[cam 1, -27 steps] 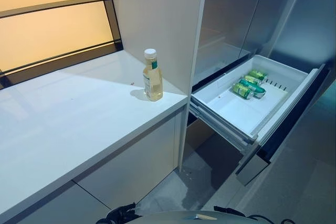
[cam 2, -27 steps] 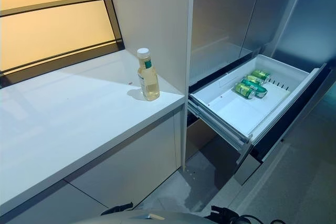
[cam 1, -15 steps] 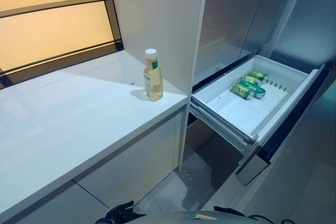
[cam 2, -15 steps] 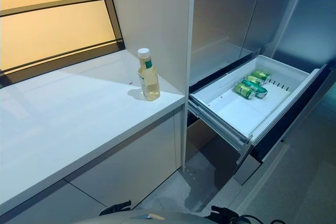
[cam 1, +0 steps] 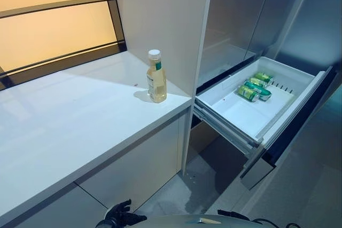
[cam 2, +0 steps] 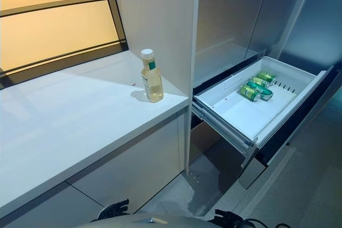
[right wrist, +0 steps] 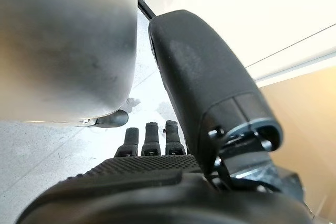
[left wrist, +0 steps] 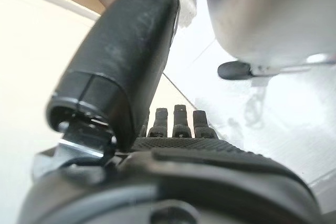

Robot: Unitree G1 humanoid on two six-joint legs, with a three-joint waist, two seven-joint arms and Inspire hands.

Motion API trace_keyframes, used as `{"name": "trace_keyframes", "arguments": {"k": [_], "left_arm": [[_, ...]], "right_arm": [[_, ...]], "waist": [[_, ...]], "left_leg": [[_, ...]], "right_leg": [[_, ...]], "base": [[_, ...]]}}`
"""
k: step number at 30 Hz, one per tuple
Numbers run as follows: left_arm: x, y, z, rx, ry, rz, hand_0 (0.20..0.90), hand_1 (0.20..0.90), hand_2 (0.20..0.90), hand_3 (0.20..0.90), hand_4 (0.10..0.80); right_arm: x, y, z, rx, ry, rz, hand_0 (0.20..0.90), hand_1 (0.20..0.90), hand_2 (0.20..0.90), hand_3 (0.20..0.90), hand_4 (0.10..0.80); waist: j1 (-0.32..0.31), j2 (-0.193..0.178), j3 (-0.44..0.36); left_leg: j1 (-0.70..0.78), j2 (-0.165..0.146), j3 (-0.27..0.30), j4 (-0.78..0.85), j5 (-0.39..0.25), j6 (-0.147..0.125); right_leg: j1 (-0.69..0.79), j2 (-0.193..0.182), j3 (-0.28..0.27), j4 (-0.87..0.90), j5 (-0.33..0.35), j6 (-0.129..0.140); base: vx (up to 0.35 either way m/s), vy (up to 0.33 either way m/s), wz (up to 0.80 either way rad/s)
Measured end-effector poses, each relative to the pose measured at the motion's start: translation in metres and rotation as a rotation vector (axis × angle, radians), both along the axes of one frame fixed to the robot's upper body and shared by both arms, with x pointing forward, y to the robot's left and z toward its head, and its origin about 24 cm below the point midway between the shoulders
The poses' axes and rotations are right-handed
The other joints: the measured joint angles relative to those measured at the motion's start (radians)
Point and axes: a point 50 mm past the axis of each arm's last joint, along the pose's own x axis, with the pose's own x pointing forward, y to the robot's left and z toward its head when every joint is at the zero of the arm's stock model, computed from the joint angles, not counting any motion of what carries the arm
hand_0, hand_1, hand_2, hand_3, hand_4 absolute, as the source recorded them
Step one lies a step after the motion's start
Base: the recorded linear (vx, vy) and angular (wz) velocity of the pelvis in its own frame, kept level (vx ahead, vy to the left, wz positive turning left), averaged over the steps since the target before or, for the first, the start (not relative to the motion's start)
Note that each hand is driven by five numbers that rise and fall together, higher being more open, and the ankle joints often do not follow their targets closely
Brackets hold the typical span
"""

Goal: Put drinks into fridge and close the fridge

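Observation:
A bottle of pale yellow drink with a white cap and green label [cam 1: 156, 77] stands upright near the right end of the white counter [cam 1: 80, 121]. To its right the fridge's white drawer [cam 1: 243, 115] is pulled open, with green cans [cam 1: 254, 85] lying at its far end. My left hand [cam 1: 121, 218] hangs low at the bottom edge, below the counter and far from the bottle; in its wrist view the left hand [left wrist: 184, 156] is open and empty. My right hand [right wrist: 152, 166] is open and empty too, hanging over the floor.
The grey fridge doors [cam 1: 240, 14] rise behind the open drawer. A white panel [cam 1: 160, 20] separates counter and fridge. An amber window [cam 1: 53, 20] runs behind the counter. The grey floor [cam 1: 203, 185] lies below the drawer.
My left hand has come up slightly at the bottom edge, with its fingers spread. The bottle, the drawer and the cans have not moved.

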Motion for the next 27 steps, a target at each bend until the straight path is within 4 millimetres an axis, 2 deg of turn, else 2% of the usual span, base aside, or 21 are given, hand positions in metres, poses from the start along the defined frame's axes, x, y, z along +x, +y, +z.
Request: {"name": "trace_keyframes", "arguments": {"k": [4,6,9,11,13,14,15,16,19,20,21,22,26,27], "left_arm": [[0.036,-0.013,0.015,-0.144,-0.12,-0.213,0.9,0.9,0.9,0.9,0.8],[0.057,-0.024,0.027,-0.276,-0.161,-0.318,0.9,0.9,0.9,0.9,0.8],[0.076,-0.04,0.04,-0.409,-0.169,-0.427,0.9,0.9,0.9,0.9,0.8],[0.092,-0.052,0.057,-0.521,-0.155,-0.541,0.9,0.9,0.9,0.9,0.8],[0.102,-0.055,0.068,-0.587,-0.148,-0.572,0.9,0.9,0.9,0.9,0.8],[0.111,-0.057,0.083,-0.653,-0.144,-0.605,0.9,0.9,0.9,0.9,0.8],[0.114,-0.057,0.088,-0.678,-0.151,-0.612,0.9,0.9,0.9,0.9,0.8],[0.124,-0.061,0.108,-0.756,-0.181,-0.633,0.9,0.9,0.9,0.9,0.8],[0.139,-0.076,0.143,-0.967,-0.286,-0.602,0.9,0.9,0.9,0.9,0.8],[0.141,-0.079,0.148,-1.007,-0.305,-0.594,0.9,0.9,0.9,0.9,0.8],[0.145,-0.088,0.166,-1.141,-0.374,-0.569,0.9,0.9,0.9,0.9,0.8],[0.146,-0.09,0.171,-1.174,-0.392,-0.565,0.9,0.9,0.9,0.9,0.8],[0.156,-0.112,0.227,-1.493,-0.616,-0.578,0.9,0.9,0.9,0.9,0.8],[0.158,-0.115,0.238,-1.528,-0.665,-0.603,0.9,0.9,0.9,0.9,0.8]], "right_arm": [[0.004,-0.003,0.001,-0.005,0.004,0.022,0.9,0.9,0.9,0.9,0.8],[0.006,-0.006,0.003,-0.01,0.0,0.034,0.9,0.9,0.9,0.9,0.8],[0.01,-0.011,0.005,-0.018,-0.003,0.058,0.9,0.9,0.9,0.9,0.8],[0.013,-0.014,0.006,-0.027,-0.01,0.081,0.9,0.9,0.9,0.9,0.8],[0.016,-0.014,0.007,-0.03,-0.02,0.086,0.9,0.9,0.9,0.9,0.8],[0.017,-0.015,0.007,-0.031,-0.026,0.089,0.9,0.9,0.9,0.9,0.8],[0.017,-0.015,0.008,-0.032,-0.028,0.09,0.9,0.9,0.9,0.9,0.8],[0.016,-0.016,0.008,-0.034,-0.027,0.089,0.9,0.9,0.9,0.9,0.8],[0.011,-0.016,0.007,-0.036,-0.019,0.085,0.9,0.9,0.9,0.9,0.8],[0.011,-0.015,0.006,-0.036,-0.02,0.085,0.9,0.9,0.9,0.9,0.8],[0.01,-0.015,0.006,-0.035,-0.025,0.085,0.9,0.9,0.9,0.9,0.8],[0.009,-0.015,0.006,-0.036,-0.026,0.084,0.9,0.9,0.9,0.9,0.8],[0.007,-0.013,0.005,-0.045,-0.023,0.079,0.9,0.9,0.9,0.9,0.8],[0.008,-0.012,0.005,-0.045,-0.025,0.08,0.9,0.9,0.9,0.9,0.8]], "waist": [[-0.001,0.012,0.005],[-0.003,0.023,0.01],[-0.012,0.037,0.01],[-0.025,0.045,0.012],[-0.034,0.05,0.016],[-0.04,0.051,0.018],[-0.044,0.052,0.019],[-0.046,0.054,0.02],[-0.045,0.055,0.021],[-0.044,0.055,0.022],[-0.044,0.056,0.024],[-0.044,0.057,0.024],[-0.045,0.052,0.029],[-0.046,0.052,0.029]], "left_leg": [[-0.003,0.0,0.003,0.0,0.001,0.0],[-0.004,0.0,0.009,0.0,0.003,-0.002],[-0.003,0.0,0.015,0.0,0.003,-0.003],[-0.001,0.002,0.018,0.0,0.004,-0.004],[0.0,0.003,0.021,0.0,0.004,-0.004],[-0.001,0.003,0.023,-0.001,0.004,-0.004],[0.0,0.003,0.023,-0.001,0.004,-0.004],[0.0,0.002,0.023,-0.001,0.004,-0.004],[0.001,0.001,0.023,-0.001,0.003,-0.004],[0.001,0.002,0.023,-0.001,0.003,-0.004],[0.002,0.002,0.022,-0.001,0.003,-0.004],[0.002,0.002,0.022,-0.001,0.003,-0.004],[0.013,0.002,0.022,-0.001,0.003,-0.005],[0.013,0.002,0.022,-0.001,0.002,-0.005]], "right_leg": [[-0.005,-0.001,0.003,0.003,0.0,0.0],[-0.007,-0.001,0.01,0.004,0.001,0.001],[-0.009,-0.001,0.016,0.004,0.001,0.001],[-0.008,0.0,0.018,0.004,0.001,0.0],[-0.008,0.001,0.02,0.004,0.002,0.0],[-0.008,0.001,0.021,0.004,0.002,0.0],[-0.007,0.001,0.021,0.004,0.002,0.0],[-0.006,0.0,0.021,0.004,0.002,0.0],[-0.005,0.0,0.021,0.003,0.002,0.0],[-0.005,0.0,0.021,0.004,0.002,0.0],[-0.003,0.0,0.021,0.003,0.002,0.0],[-0.003,0.0,0.021,0.003,0.002,0.0],[0.008,0.0,0.021,0.003,0.002,0.0],[0.008,0.0,0.021,0.003,0.002,0.0]], "base": [[-0.032,0.038,-0.03],[-0.013,0.035,-0.07],[-0.001,0.021,-0.06],[-0.004,0.013,-0.04],[-0.006,0.005,-0.02],[0.0,0.0,0.0],[0.0,0.0,0.0],[0.0,0.0,0.0],[0.0,0.0,0.0],[0.0,0.0,0.0],[0.03,-0.01,0.0],[0.041,-0.016,0.0],[0.025,-0.014,0.0],[0.0,0.0,0.0]]}}
